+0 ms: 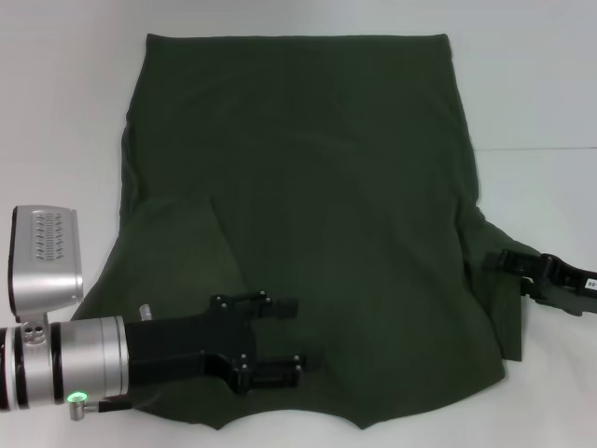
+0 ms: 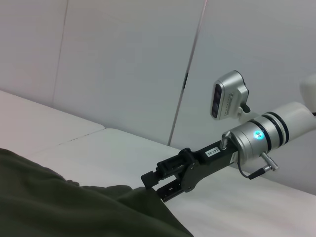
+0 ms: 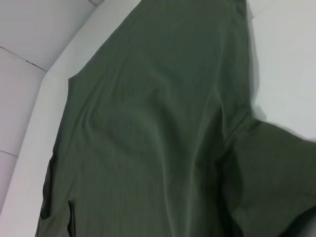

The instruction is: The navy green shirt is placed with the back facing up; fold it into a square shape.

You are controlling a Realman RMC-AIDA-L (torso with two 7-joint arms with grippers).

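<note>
The navy green shirt lies flat on the white table, plain back up, with its collar edge towards me. Its left sleeve is folded in over the body. My left gripper is open and empty, low over the shirt's near left part. My right gripper is at the right sleeve's edge and is open. In the left wrist view the right gripper is open at a raised tip of the shirt. The right wrist view shows the shirt, the table and the wall.
The white table shows around the shirt on the left, right and far sides. A seam in the tabletop runs to the right of the shirt. Pale wall panels stand behind the table.
</note>
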